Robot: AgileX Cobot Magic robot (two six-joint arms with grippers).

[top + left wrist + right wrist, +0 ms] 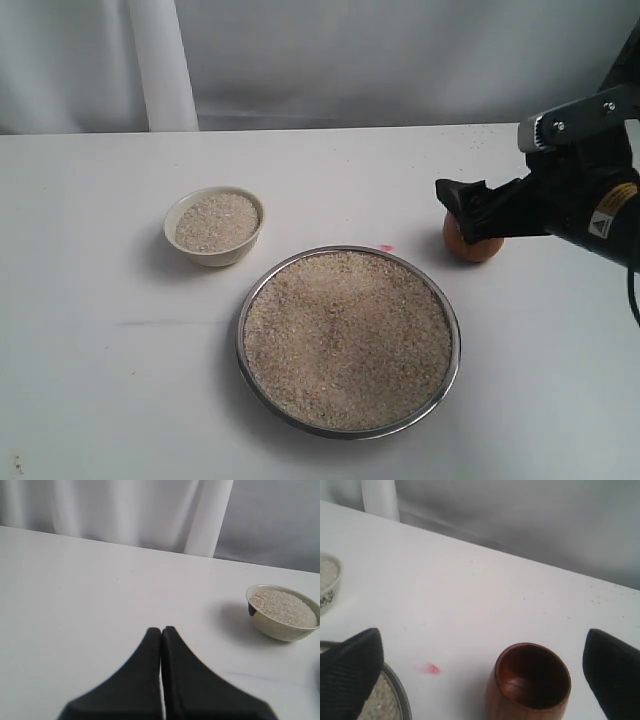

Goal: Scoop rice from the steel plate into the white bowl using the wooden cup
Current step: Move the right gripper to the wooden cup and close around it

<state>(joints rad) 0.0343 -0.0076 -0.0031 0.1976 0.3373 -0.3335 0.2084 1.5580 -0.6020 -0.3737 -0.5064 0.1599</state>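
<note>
The right arm reaches in from the right edge of the exterior view, its wrist low over the table [90, 300] and the right gripper [462, 205] hanging over the wooden cup [472, 247]. From there the black fingers hide the cup's top. The right wrist view settles it: the 2 fingers [355, 670] stand wide apart with the cup upright between them, touched by neither, its dark inside empty. That view also catches a small red mark [432, 669] on the table between the cup and the steel plate [241, 340]. The left gripper [161, 630] shows only in the left wrist view, its 2 fingers pressed together above bare table, holding nothing. The cup is reddish-brown and barrel-shaped, just beyond the plate's far right rim and apart from it. The rice [345, 335] fills the plate almost to its rim, and more rice lies nearly level with the thick rim of the white bowl [215, 256], which sits beyond the plate's left side.
</note>
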